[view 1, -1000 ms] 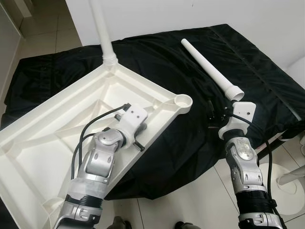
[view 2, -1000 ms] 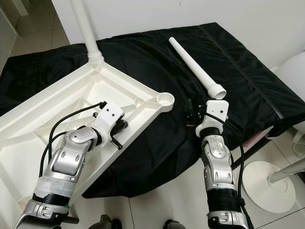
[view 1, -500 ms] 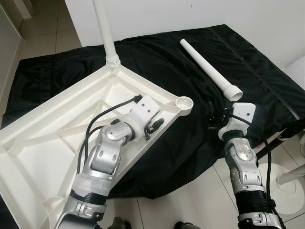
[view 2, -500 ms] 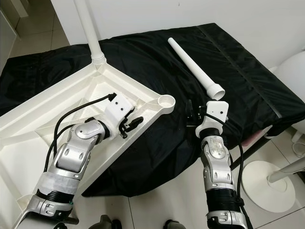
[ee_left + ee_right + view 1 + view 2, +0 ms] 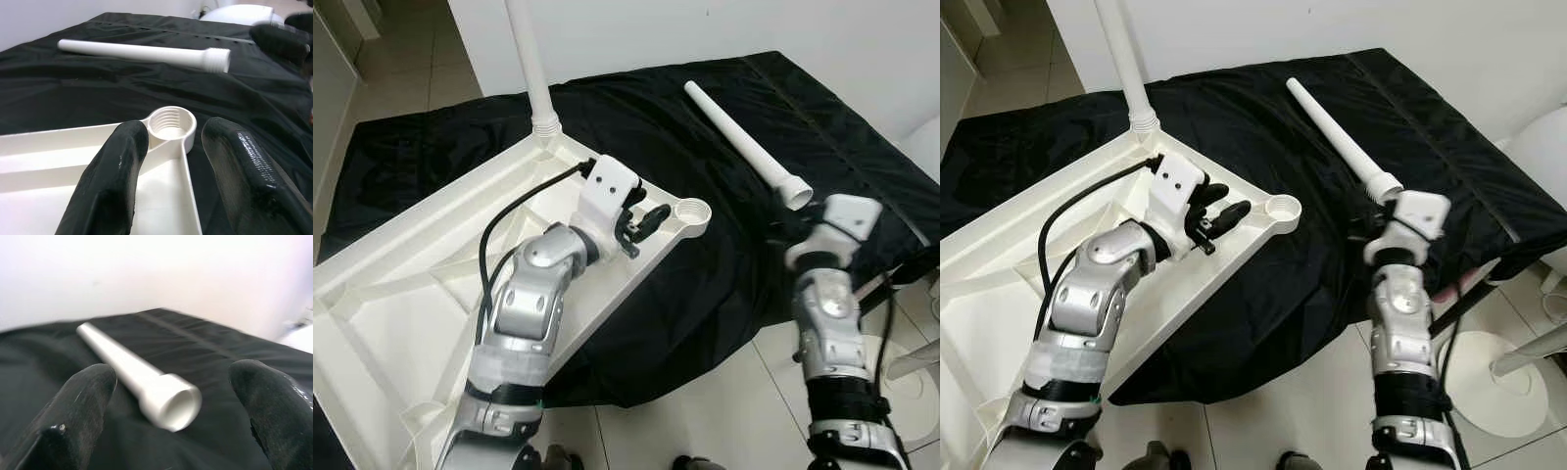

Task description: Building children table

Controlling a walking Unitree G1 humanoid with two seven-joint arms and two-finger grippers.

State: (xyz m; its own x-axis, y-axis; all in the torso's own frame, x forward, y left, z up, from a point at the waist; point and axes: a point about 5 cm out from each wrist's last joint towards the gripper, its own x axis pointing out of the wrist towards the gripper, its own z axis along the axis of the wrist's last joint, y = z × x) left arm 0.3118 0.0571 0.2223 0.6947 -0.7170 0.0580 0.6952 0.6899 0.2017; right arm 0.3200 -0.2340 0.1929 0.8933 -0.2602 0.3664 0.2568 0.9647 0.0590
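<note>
Both grippers have their fingers spread with nothing between them. Nearest me, the left gripper (image 5: 644, 223) hangs over the upturned white tabletop (image 5: 431, 264), which lies underside-up across the black cloth (image 5: 705, 147), its ribs and raised rim showing. From the left wrist camera the two black fingers (image 5: 110, 181) frame the threaded corner socket (image 5: 171, 126) at the tabletop's right corner; the fingertips stop just short of the socket and I can't see them touching it. Over to the right, the right gripper (image 5: 171, 418) is raised above the edge of the cloth, and its open fingers (image 5: 80, 411) point at the wide end of the loose white leg (image 5: 1337, 137), close to it but apart. That leg lies flat on the cloth, running diagonally away from the robot, well clear of the tabletop, its hollow wide end nearest the gripper. Farthest off, a second leg (image 5: 530, 64) stands upright in the tabletop's far corner, reaching up against the white wall (image 5: 705, 29).
</note>
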